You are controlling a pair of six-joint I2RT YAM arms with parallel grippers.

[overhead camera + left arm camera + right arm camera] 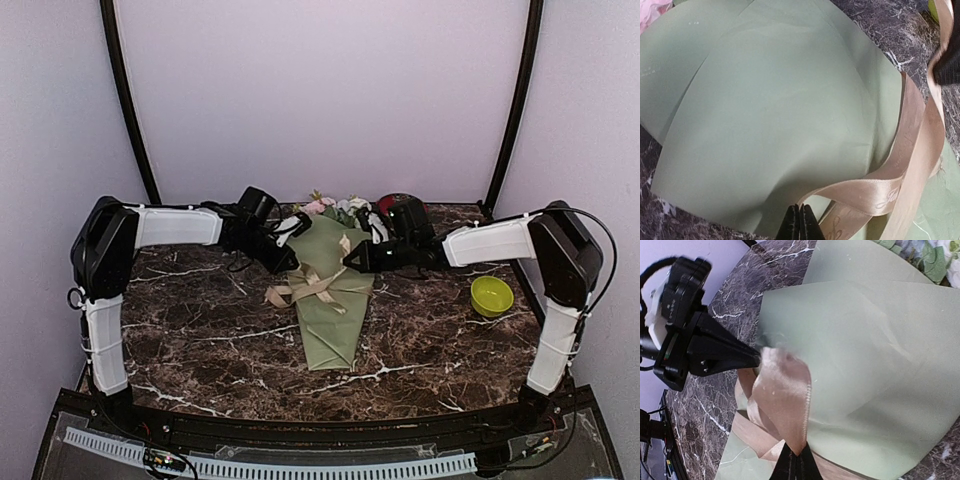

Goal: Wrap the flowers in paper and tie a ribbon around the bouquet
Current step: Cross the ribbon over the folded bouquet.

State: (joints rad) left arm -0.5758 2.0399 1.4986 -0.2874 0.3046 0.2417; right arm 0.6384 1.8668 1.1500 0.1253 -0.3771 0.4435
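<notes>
The bouquet (330,310) lies on the marble table as a sage-green paper (770,110) cone, narrow end toward me. Pink and white flowers (320,205) show at its far, wide end. The tan ribbon (310,288) is wound round the cone's middle with loose loops on its left. My left gripper (295,267) is at the cone's left edge, shut on a strand of the ribbon (910,165). My right gripper (349,262) is at the cone's right edge, shut on a raised loop of the ribbon (782,400). The two tips are close together over the paper (865,355).
A lime-green bowl (492,295) stands on the table (200,330) at the right, beside the right arm. A dark red round object (398,205) sits at the back to the right of the flowers. Two black poles rise at the table's back corners.
</notes>
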